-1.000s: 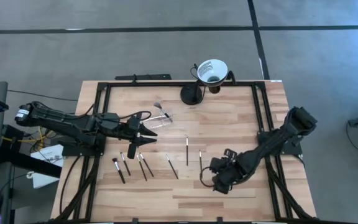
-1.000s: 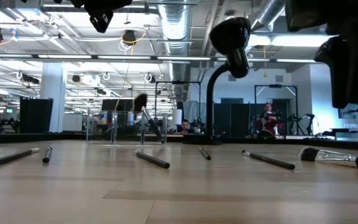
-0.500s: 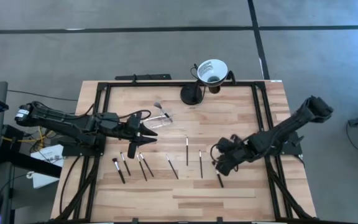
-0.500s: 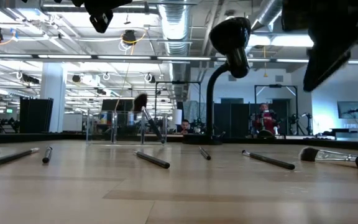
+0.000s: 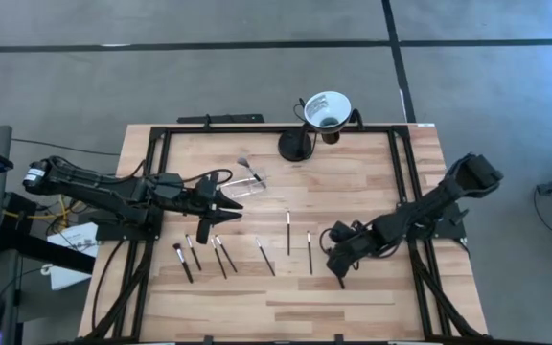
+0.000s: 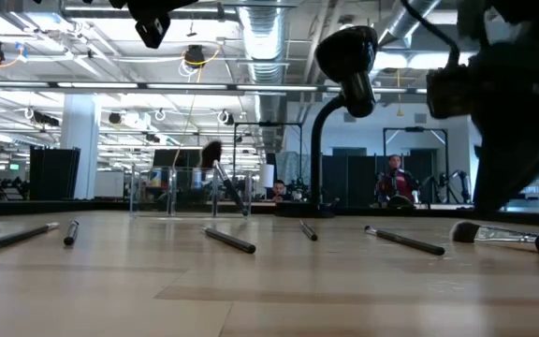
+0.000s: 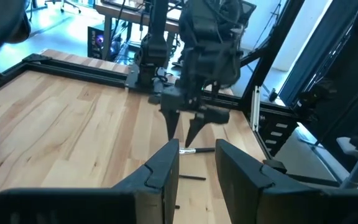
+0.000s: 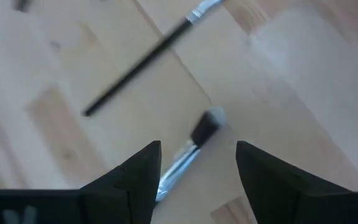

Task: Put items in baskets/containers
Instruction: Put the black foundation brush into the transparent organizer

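Observation:
Several thin dark makeup brushes (image 5: 265, 257) lie flat in a row on the wooden table (image 5: 372, 172). Another brush leans inside the clear container (image 5: 249, 177), which stands toward the far left. My right gripper (image 8: 197, 149) is open and points steeply down over the wide-headed brush (image 8: 199, 129), which lies on the table; one finger stands on each side of its silver ferrule without touching it. In the low view this brush (image 6: 499, 235) lies at the right. My left gripper (image 5: 226, 206) hovers open and level beside the container, holding nothing.
A desk lamp on a black base (image 5: 295, 146) is at the far edge. A black frame (image 5: 161, 172) runs along the table's sides. Bare wood lies along the near edge. A person (image 6: 393, 178) stands in the room far behind.
My right gripper has swung a little toward the table's far side and then come down over the wide-headed brush, rolling its wrist on the way. The brushes and the container have stayed where they were.

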Robot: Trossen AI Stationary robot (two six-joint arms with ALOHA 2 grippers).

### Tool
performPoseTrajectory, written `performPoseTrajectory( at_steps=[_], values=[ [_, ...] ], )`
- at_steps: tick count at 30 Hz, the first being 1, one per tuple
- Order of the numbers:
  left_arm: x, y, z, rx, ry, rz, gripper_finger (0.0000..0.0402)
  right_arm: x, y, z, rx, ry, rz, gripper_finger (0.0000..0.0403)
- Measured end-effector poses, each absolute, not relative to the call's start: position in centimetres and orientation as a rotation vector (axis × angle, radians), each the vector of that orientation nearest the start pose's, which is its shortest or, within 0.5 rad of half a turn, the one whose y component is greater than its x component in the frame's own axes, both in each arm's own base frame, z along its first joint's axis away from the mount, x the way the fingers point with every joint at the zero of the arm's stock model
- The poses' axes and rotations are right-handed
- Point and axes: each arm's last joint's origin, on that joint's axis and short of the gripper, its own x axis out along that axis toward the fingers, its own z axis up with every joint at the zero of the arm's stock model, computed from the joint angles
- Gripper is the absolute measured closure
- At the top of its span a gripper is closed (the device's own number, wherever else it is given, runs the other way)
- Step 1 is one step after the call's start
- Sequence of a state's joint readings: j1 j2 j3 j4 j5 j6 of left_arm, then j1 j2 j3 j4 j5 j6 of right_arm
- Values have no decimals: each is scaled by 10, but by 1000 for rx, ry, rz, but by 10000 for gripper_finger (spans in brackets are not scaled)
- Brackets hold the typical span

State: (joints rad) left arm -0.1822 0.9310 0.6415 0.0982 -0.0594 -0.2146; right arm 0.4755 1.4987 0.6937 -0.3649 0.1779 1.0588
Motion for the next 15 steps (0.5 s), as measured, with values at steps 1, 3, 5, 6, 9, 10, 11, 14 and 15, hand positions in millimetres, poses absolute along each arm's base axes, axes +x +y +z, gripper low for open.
performPoseTrajectory(
  at_steps=[1, 3, 5, 6, 9, 10, 11, 14, 15],
  values=[
    [206, -36, 284, -191, 202, -101, 300, 227, 111, 139, 570, 1118, -350, 202],
    [206, -36, 285, -191, 202, -101, 300, 230, 113, 130, 577, 1136, -357, 204],
    [206, -36, 285, -191, 201, -101, 300, 232, 114, 125, 570, 1135, -363, 208],
    [206, -36, 285, -191, 199, -102, 300, 233, 115, 123, 569, 1133, -365, 211],
    [206, -36, 285, -192, 196, -102, 300, 238, 116, 120, 595, 1107, -363, 221],
    [206, -36, 285, -192, 195, -102, 300, 239, 116, 120, 604, 1101, -362, 227],
    [206, -36, 285, -192, 195, -102, 300, 240, 116, 120, 610, 1096, -360, 235],
    [206, -36, 285, -192, 195, -102, 300, 241, 115, 119, 618, 1090, -355, 276],
    [206, -36, 285, -192, 195, -102, 300, 242, 114, 119, 612, 1092, -350, 295]
  ],
)
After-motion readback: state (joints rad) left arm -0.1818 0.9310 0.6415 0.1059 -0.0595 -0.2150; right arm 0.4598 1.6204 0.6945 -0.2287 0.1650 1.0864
